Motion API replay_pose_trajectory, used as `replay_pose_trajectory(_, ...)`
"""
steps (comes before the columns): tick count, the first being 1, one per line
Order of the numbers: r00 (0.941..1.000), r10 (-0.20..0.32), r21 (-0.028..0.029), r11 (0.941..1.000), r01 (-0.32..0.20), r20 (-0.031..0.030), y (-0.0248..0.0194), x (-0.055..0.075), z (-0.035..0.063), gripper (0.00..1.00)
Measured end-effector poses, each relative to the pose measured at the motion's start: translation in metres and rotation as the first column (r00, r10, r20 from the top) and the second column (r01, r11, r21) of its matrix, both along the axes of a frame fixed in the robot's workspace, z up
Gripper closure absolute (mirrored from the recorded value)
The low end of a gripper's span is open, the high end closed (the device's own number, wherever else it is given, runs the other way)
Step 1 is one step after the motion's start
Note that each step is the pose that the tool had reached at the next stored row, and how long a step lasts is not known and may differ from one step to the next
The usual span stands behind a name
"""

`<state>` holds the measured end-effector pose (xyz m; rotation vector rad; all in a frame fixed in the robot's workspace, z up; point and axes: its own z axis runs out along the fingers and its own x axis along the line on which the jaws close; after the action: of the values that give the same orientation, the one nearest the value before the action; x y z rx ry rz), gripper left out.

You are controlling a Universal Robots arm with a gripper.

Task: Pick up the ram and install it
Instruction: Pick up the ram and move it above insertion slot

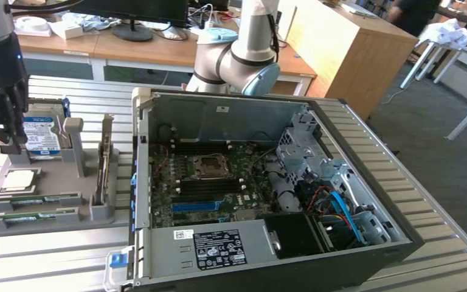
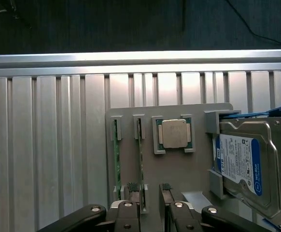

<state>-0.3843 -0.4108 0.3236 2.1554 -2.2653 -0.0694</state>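
Observation:
Two ram sticks, long narrow green boards, lie side by side in slots of a grey fixture: one and the other. My gripper hangs above the fixture, near its hard-drive end at the exterior view's left. It is open, with nothing between its fingertips. In the wrist view one fingertip sits close over the end of the second stick, apart from it.
The fixture also holds a square silver processor chip, a blue-labelled hard drive and an upright card. An open computer case with its motherboard lies at the exterior view's right. Everything rests on a ribbed aluminium table.

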Motion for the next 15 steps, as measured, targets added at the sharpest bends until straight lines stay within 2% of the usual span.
replay_pose_trajectory(15, 1.0000, 0.001, 0.0000, 1.0000, -0.001, 0.0000, 0.0000, 0.000, -0.0121, 0.70)
